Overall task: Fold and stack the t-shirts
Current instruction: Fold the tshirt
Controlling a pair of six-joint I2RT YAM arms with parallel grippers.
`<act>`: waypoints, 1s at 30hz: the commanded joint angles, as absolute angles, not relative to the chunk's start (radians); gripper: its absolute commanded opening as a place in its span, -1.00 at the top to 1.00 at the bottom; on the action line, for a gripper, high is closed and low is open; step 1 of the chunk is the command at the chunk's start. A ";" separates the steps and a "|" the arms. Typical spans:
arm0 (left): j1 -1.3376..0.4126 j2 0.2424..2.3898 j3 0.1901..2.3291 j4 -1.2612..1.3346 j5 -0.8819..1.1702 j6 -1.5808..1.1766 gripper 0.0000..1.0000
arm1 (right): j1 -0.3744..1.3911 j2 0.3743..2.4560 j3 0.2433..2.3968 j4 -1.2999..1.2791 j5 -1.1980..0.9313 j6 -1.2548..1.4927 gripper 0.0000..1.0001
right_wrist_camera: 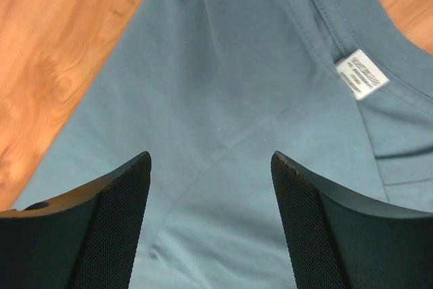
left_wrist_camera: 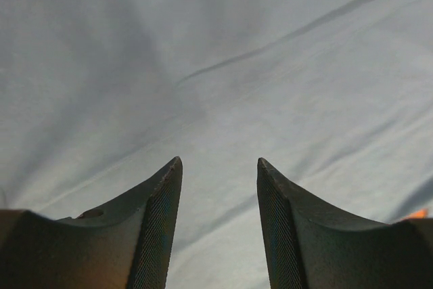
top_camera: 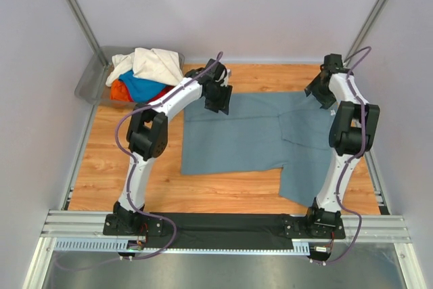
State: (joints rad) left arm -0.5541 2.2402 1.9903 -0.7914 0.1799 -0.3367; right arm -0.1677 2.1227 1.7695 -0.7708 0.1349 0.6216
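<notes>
A large slate grey-blue t-shirt [top_camera: 250,137] lies spread flat on the wooden table, one part hanging toward the front right. My left gripper [top_camera: 220,99] hovers over the shirt's far left corner, open, with only cloth [left_wrist_camera: 223,86] showing between its fingers. My right gripper [top_camera: 319,93] is over the shirt's far right corner, open too, nothing held. The right wrist view shows the collar seam and the small white neck label [right_wrist_camera: 362,74] just ahead of the fingers. Cream-white [top_camera: 154,64], bright blue [top_camera: 145,88] and red-orange [top_camera: 122,91] t-shirts are heaped at the back left.
A grey plastic bin [top_camera: 91,79] at the back left corner holds the heap of other shirts. Bare wood [top_camera: 108,167] shows left of and in front of the spread shirt. Metal rails [top_camera: 223,225] run along the near edge by the arm bases.
</notes>
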 commanded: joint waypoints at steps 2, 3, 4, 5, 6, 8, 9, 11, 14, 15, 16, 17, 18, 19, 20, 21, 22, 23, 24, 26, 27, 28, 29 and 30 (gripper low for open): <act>-0.503 2.315 2.000 -0.822 0.172 -0.272 -0.11 | -0.140 2.253 1.893 -0.856 0.288 0.663 -0.47; -0.496 2.327 2.012 -0.819 0.178 -0.268 -0.11 | -0.140 2.272 1.905 -0.856 0.293 0.657 -0.47; -0.482 2.360 2.028 -0.831 0.175 -0.265 -0.11 | -0.138 2.302 1.917 -0.854 0.296 0.654 -0.47; -0.476 2.376 2.054 -0.833 0.173 -0.258 -0.11 | -0.138 2.318 1.934 -0.861 0.305 0.646 -0.47; -0.469 2.391 2.066 -0.836 0.178 -0.256 -0.11 | -0.138 2.335 1.974 -0.865 0.313 0.623 -0.47; -0.451 2.442 2.118 -0.850 0.182 -0.258 -0.11 | -0.140 2.391 2.061 -0.882 0.322 0.594 -0.47; -0.445 2.457 2.134 -0.850 0.190 -0.258 -0.12 | -0.140 2.434 2.103 -0.894 0.322 0.563 -0.47; -0.430 2.509 2.208 -0.868 0.202 -0.250 -0.13 | -0.143 2.479 2.175 -0.923 0.293 0.539 -0.48; -0.428 2.545 2.304 -0.916 0.202 -0.239 -0.15 | -0.147 2.536 2.298 -0.942 0.249 0.500 -0.48; -0.428 2.537 2.309 -0.917 0.213 -0.244 -0.17 | -0.147 2.539 2.321 -0.946 0.244 0.494 -0.47; -0.429 2.504 2.306 -0.917 0.228 -0.248 -0.19 | -0.147 2.534 2.350 -0.948 0.238 0.482 -0.49; -0.430 2.481 2.290 -0.917 0.229 -0.253 -0.20 | -0.147 2.527 2.361 -0.968 0.230 0.479 -0.50; -0.437 2.455 2.277 -0.925 0.230 -0.259 -0.21 | -0.149 2.498 2.367 -0.988 0.232 0.479 -0.51; -0.442 2.395 2.263 -0.934 0.216 -0.261 -0.42 | -0.150 2.478 2.375 -1.014 0.232 0.480 -0.60; -0.446 2.358 2.228 -0.946 0.207 -0.261 -0.48 | -0.156 2.450 2.369 -1.087 0.236 0.498 -0.62; -0.459 2.276 2.200 -0.966 0.199 -0.264 -0.49 | -0.158 2.380 2.346 -1.119 0.244 0.503 -0.67; -0.463 2.228 2.125 -0.969 0.178 -0.268 -0.49 | -0.166 2.331 2.262 -1.143 0.256 0.505 -0.74; -0.471 2.177 2.076 -0.969 0.170 -0.276 -0.48 | -0.170 2.274 2.182 -1.160 0.253 0.517 -0.78; -0.475 2.124 2.022 -0.953 0.172 -0.285 -0.47 | -0.179 2.149 2.101 -1.146 0.232 0.525 -0.80; -0.482 1.966 1.842 -0.928 0.182 -0.327 -0.42 | -0.213 2.022 1.841 -1.085 0.122 0.558 -0.81; -0.482 1.910 1.777 -0.904 0.183 -0.343 -0.40 | -0.222 1.908 1.771 -1.063 0.097 0.577 -0.81; -0.480 1.810 1.653 -0.896 0.178 -0.357 -0.32 | -0.225 1.858 1.703 -1.049 0.081 0.578 -0.81; -0.480 1.763 1.594 -0.879 0.172 -0.386 -0.28 | -0.224 1.783 1.616 -1.034 0.057 0.569 -0.81; -0.479 1.670 1.533 -0.868 0.173 -0.400 -0.22 | -0.222 1.754 1.576 -1.032 0.039 0.565 -0.81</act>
